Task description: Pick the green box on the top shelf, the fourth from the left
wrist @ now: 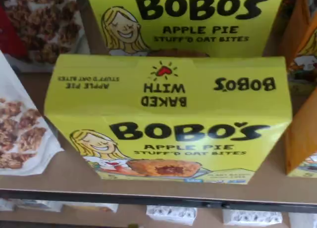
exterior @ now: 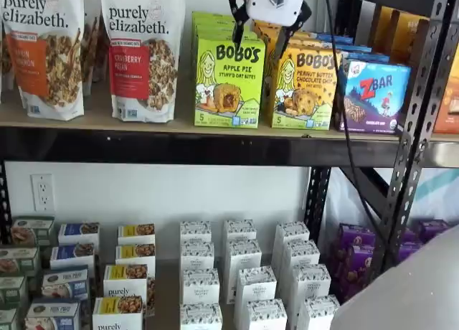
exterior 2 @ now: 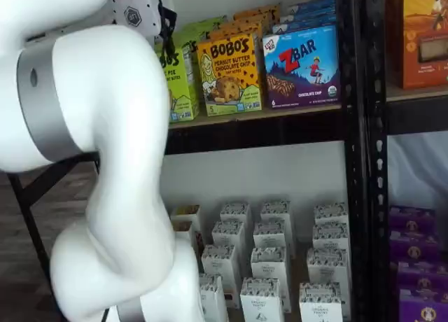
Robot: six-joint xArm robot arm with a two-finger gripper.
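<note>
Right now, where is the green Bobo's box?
In a shelf view, the green Bobo's box stands on the top shelf, between the cranberry granola bag and the yellow Bobo's box.

You see a lime-green box (exterior: pixel 229 79) with black lettering and a blonde cartoon girl, an orange-yellow box (exterior: pixel 304 86) with cookie art beside it, a blue box (exterior: pixel 371 95) with red lettering, white granola bags (exterior: pixel 143 52) with red and orange panels, and a white-bodied claw (exterior: pixel 262 34) with black fingers.
</note>
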